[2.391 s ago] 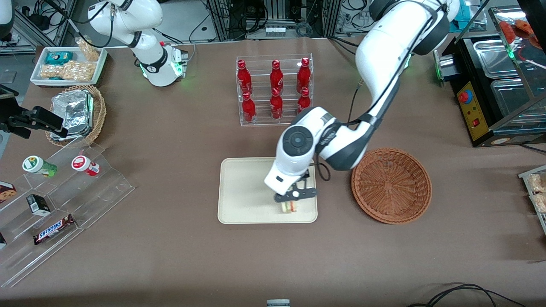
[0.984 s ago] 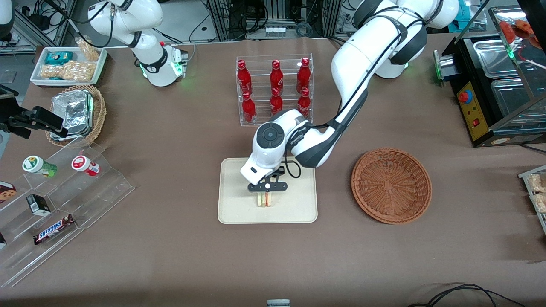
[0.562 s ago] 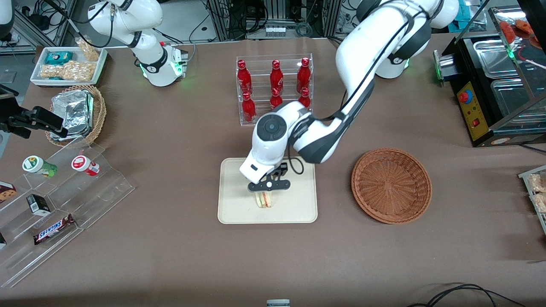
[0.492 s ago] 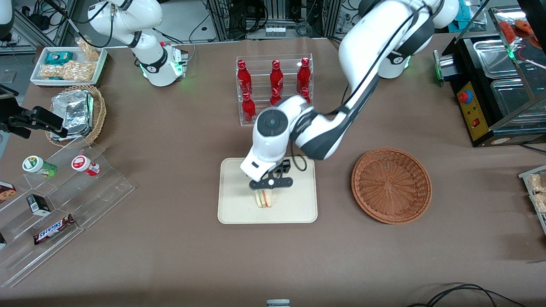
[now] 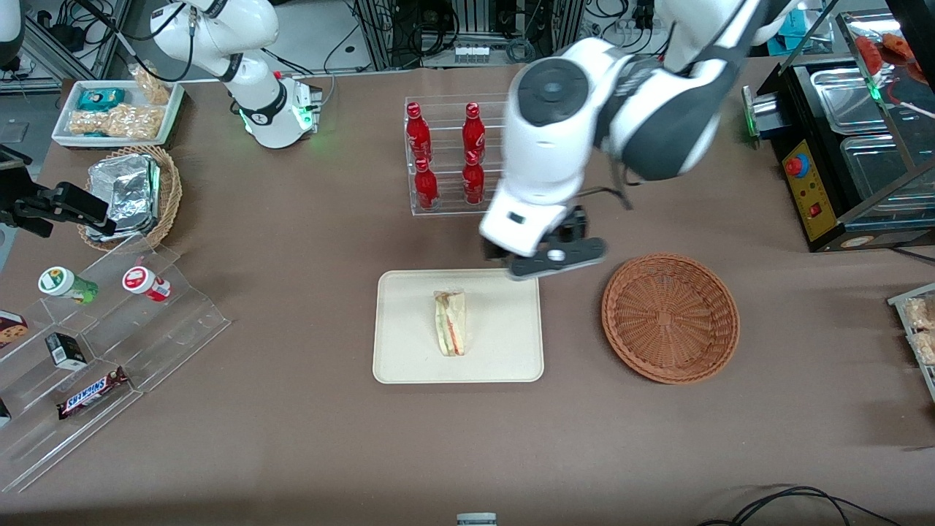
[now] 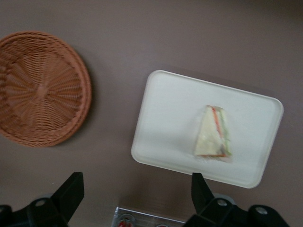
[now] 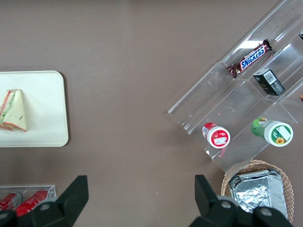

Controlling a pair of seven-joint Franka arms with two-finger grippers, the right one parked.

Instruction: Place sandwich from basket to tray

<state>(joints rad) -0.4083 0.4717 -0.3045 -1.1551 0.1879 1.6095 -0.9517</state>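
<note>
One sandwich (image 5: 451,322) flat in tray (image 5: 409,358), basket (image 5: 670,318) bare, gripper (image 5: 556,256) spread wide above the table.

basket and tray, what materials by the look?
Basket: reddish-brown woven wicker, visible radial weave, matte. Tray: probably plastic, cream, smooth with a moulded low rim; the sandwich lies on it. Gripper hangs open above the tray's rim.
</note>
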